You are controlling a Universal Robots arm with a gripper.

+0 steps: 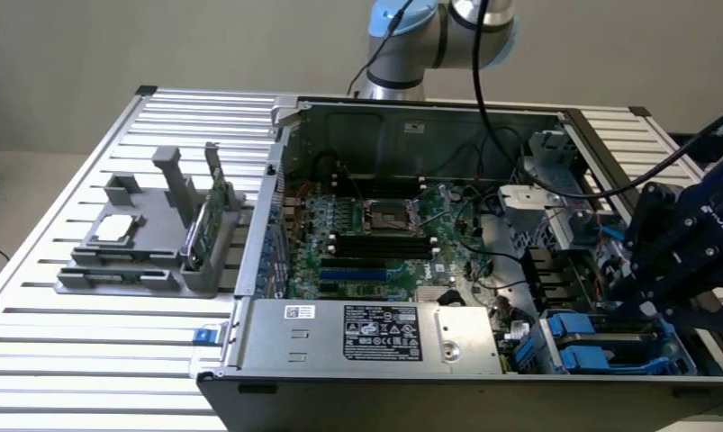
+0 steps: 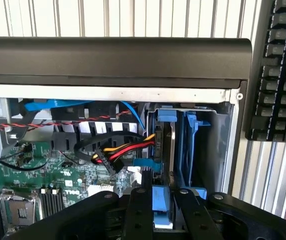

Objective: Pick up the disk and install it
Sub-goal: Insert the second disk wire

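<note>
The gripper (image 1: 653, 301) sits low over the drive bay (image 1: 601, 346) in the computer case (image 1: 457, 369), at the corner nearest the exterior view's right. In the wrist view the gripper (image 2: 161, 200) shows two fingers (image 2: 139, 210) with a blue-framed part between them, apparently the disk (image 2: 159, 197) standing on edge at the mouth of the bay; jaws a little apart, but whether they grip the blue frame or have let go, I cannot tell. The disk seems partly down in its slot, beside a second blue carrier (image 2: 190, 150). Risks, as I judge them: the bundle of red, yellow and black power wires (image 2: 120, 152) lies just beside the slot and could snag on a finger or get pinched under the disk. A tilted disk could jam against the blue rails. If the jaws are loose, the disk may sit unseated. On the table (image 1: 97, 360), the grey fixture (image 1: 145, 247) with the green card (image 1: 211, 220) stands well apart.
</note>
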